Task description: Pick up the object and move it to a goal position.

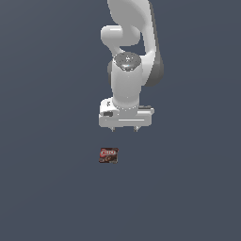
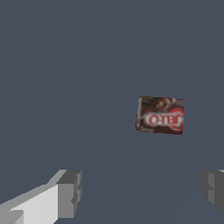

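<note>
The object is a small flat dark brown box [image 1: 108,155] with a red-and-white label. It lies flat on the grey floor, below my gripper in the exterior view and slightly toward that view's left. It also shows in the wrist view [image 2: 160,115], apart from both fingers. My white gripper [image 1: 124,128] hangs above the floor with its jaws wide apart and nothing between them. In the wrist view the gripper [image 2: 142,192] shows two grey fingertips [image 2: 70,192] with bare floor between them.
The grey floor [image 1: 47,188] stretches evenly in every direction. The white arm [image 1: 129,42] rises behind the gripper in the exterior view. No goal marker shows.
</note>
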Robot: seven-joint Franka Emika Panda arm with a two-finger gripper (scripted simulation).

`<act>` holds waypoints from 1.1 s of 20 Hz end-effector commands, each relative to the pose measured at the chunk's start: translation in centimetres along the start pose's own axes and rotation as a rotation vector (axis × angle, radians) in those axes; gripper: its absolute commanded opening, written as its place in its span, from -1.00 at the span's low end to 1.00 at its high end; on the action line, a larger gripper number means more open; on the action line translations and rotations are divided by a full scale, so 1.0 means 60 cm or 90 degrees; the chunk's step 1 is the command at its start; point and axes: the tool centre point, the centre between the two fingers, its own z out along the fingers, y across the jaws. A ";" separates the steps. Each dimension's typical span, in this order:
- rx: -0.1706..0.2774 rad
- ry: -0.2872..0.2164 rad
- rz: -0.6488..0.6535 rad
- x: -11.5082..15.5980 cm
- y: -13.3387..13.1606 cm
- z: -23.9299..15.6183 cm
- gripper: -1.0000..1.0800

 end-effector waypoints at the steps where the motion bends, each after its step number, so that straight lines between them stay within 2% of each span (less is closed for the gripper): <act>1: 0.000 0.000 0.000 0.000 0.000 0.000 0.92; 12: 0.008 0.012 0.027 0.006 -0.005 -0.020 0.92; 22: 0.004 0.009 -0.024 0.011 0.001 -0.010 0.92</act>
